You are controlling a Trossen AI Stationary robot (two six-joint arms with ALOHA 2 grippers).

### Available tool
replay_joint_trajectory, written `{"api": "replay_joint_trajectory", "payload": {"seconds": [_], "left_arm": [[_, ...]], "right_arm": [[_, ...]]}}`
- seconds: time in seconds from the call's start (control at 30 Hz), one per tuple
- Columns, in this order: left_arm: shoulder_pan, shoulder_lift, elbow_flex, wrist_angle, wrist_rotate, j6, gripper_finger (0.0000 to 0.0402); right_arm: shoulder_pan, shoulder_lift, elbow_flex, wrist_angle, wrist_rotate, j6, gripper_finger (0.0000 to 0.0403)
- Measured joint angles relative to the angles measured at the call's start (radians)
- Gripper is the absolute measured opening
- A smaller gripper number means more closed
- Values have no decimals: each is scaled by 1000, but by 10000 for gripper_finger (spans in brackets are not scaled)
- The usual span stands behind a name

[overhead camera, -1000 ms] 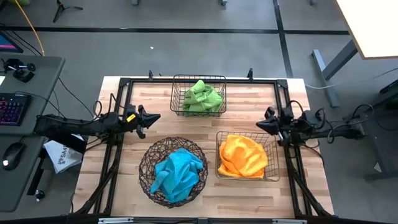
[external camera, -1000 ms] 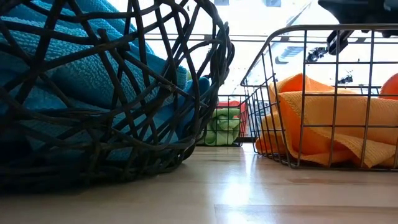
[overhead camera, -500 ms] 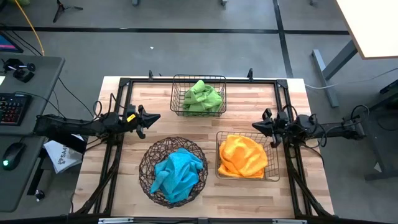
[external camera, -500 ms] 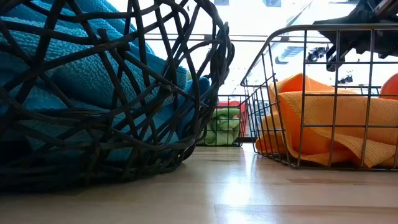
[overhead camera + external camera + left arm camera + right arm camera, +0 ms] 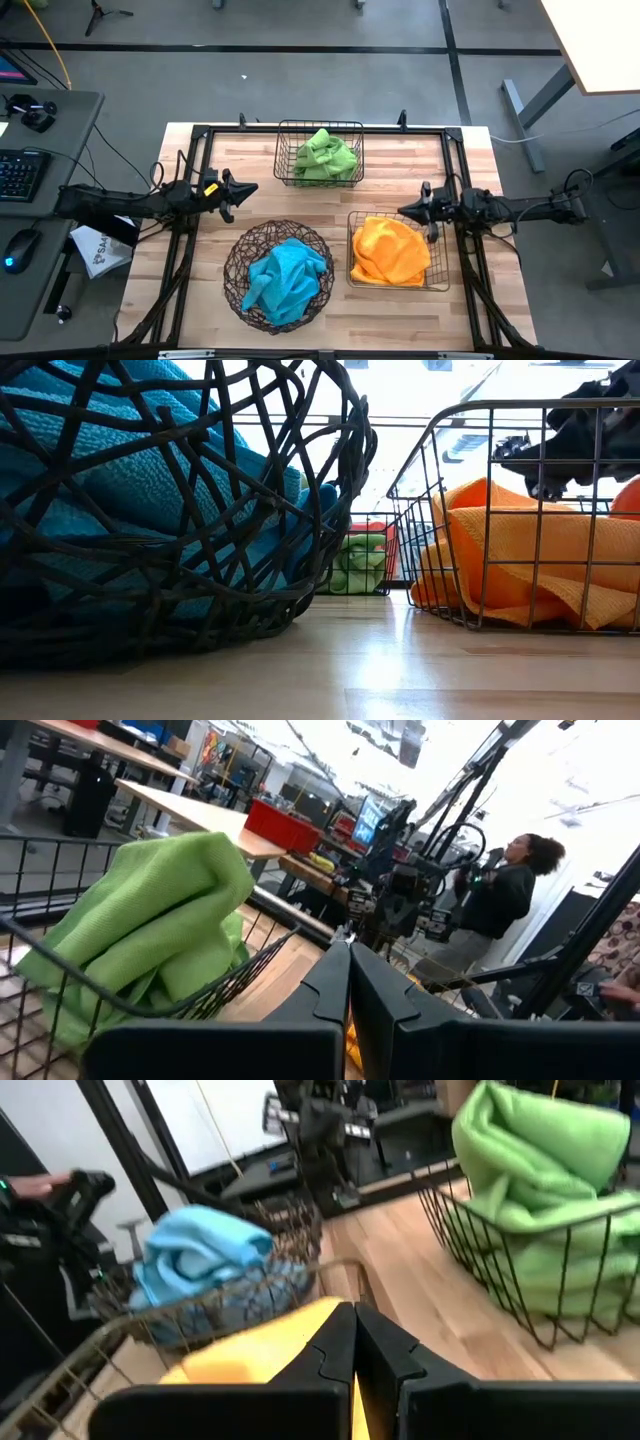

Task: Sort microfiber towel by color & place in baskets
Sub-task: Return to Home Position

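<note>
Three towels lie in three baskets. A green towel (image 5: 324, 154) fills the far rectangular grid basket (image 5: 283, 140). An orange towel (image 5: 390, 250) lies in the right rectangular basket (image 5: 441, 262). A blue towel (image 5: 285, 277) sits in the round woven wire bowl (image 5: 237, 258). My left gripper (image 5: 247, 188) is shut and hovers left of the green basket, holding nothing. My right gripper (image 5: 402, 210) is shut and empty above the far edge of the orange basket. It shows in the low view (image 5: 500, 450) over the orange towel (image 5: 520, 550).
Bare wood lies between the three baskets and along the table's near edge (image 5: 330, 340). A dark frame (image 5: 452, 140) runs round the table's far and side edges. A desk with keyboard and mouse (image 5: 20, 175) stands left of the table. A person (image 5: 500, 890) stands in the room beyond.
My right gripper has moved toward the table's left and slightly nearer, and has come down from above the basket rim to just over the orange towel's far edge. It has stayed shut. The towels and baskets have kept still.
</note>
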Motion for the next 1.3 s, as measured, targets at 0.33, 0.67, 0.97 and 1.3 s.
{"api": "replay_joint_trajectory", "payload": {"seconds": [0.33, 0.67, 0.97, 1.3], "left_arm": [[0, -289, 0, -199, 0, 0, 0], [0, -392, 1, -169, 1, 1, 0], [0, -389, 1, -182, 0, 0, 0], [0, -389, 0, -182, 0, 0, 0]], "right_arm": [[-1, -156, 0, -55, -14, 0, 0], [-1, -146, 0, -42, -13, 0, 0], [-1, -144, 0, -56, -13, 0, 0], [-1, -144, 0, -56, -13, 0, 0]]}}
